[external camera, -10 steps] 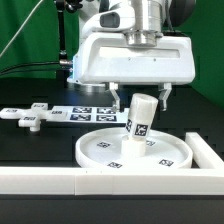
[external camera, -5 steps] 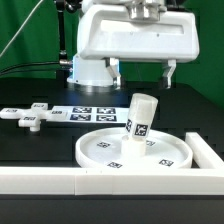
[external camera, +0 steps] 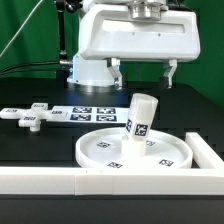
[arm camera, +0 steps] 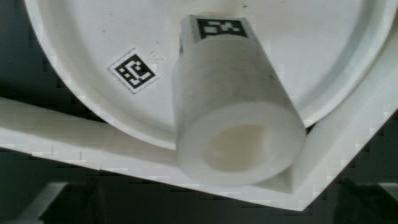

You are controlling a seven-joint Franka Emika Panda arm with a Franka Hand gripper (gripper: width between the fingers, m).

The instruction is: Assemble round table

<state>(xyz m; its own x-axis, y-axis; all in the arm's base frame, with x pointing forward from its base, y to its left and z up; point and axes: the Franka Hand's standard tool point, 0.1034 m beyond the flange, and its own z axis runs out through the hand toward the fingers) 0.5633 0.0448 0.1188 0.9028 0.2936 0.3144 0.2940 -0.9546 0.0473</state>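
Observation:
The large rimmed round disc (external camera: 100,150) lies flat on the black table. The short cylindrical post (external camera: 140,118) stands on the disc's middle and leans slightly toward the exterior view's right. My gripper (external camera: 143,78) hangs well above the post, open and empty, with its fingers (external camera: 117,72) wide apart. The cross-shaped piece (external camera: 27,116) lies on the table at the exterior view's left. The wrist view looks down the post's hollow top end (arm camera: 240,150), with the disc (arm camera: 107,40) under it. My fingertips show at the wrist view's bottom corners.
The marker board (external camera: 85,114) lies behind the disc. The long white border wall (external camera: 90,183) runs along the front and up the exterior view's right side (external camera: 207,150), touching the disc's rim; it also shows in the wrist view (arm camera: 71,135).
My gripper has risen straight up from around the post's top, with its fingers open. The post has stayed standing on the disc.

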